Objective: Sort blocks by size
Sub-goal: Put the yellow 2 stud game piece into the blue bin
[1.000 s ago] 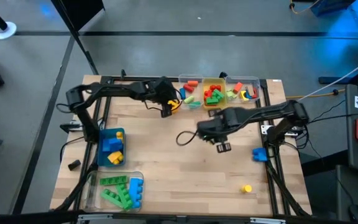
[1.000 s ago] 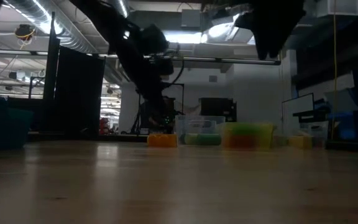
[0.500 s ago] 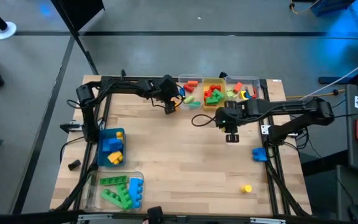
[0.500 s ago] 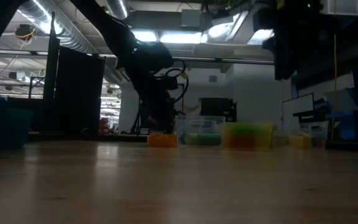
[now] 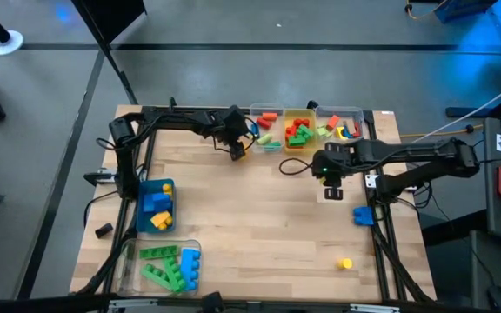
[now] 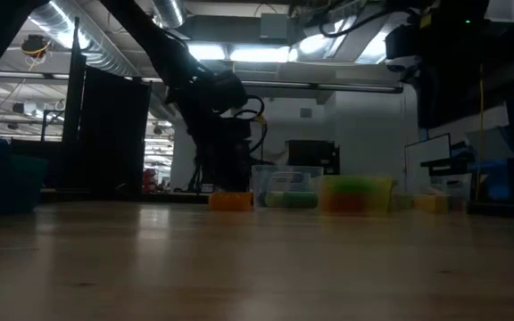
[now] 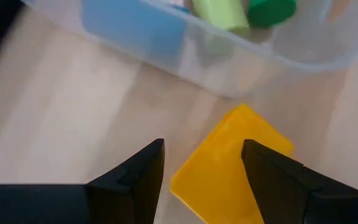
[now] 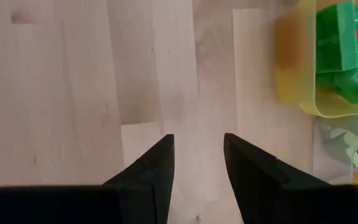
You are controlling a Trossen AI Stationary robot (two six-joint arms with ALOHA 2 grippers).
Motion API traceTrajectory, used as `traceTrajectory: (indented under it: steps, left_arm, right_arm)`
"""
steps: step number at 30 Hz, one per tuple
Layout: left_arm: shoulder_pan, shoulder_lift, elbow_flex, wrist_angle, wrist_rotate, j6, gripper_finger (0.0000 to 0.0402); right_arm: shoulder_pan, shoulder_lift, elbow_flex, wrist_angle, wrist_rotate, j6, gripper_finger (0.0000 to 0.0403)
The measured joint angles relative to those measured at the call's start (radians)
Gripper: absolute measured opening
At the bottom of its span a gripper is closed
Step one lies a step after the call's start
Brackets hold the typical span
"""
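Since earlier, our right gripper has retreated, released and empty; our left gripper is just above the yellow block, unclenched.

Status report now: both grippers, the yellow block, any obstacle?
Left gripper open, fingers just above yellow block on the table beside clear bin. Right gripper open, empty, over bare wood near yellow bin. Nothing in the way.

Two dark fingers stand apart, empty, over bare wooden table, near a yellow bin of green blocks.
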Motion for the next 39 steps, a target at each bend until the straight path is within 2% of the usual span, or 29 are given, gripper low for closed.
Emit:
traceTrajectory:
  steps: [11, 22, 30, 36, 39]
  left_arm:
    - [-0.001, 0.000, -0.001, -0.102, 0.197, -0.178, 0.0203]
    - [0.001, 0.004, -0.003, -0.179, 0.338, -0.191, 0.0203]
    - [0.001, 0.004, -0.004, -0.164, 0.384, -0.193, 0.0203]
    - [0.001, 0.004, -0.004, -0.108, 0.386, -0.183, 0.0203]
    - [-0.001, 0.004, -0.004, -0.090, 0.388, -0.112, 0.0203]
  right_arm:
    - [0.000, -0.073, -0.055, 0.035, 0.000, 0.059, 0.0140]
    - [0.000, -0.072, -0.149, 0.197, -0.001, 0.056, 0.0140]
    - [0.000, -0.059, -0.257, 0.457, -0.016, 0.095, 0.0140]
    - [0.000, -0.042, -0.267, 0.460, -0.085, 0.100, 0.0140]
    - [0.000, -0.042, -0.267, 0.460, -0.111, 0.100, 0.0140]
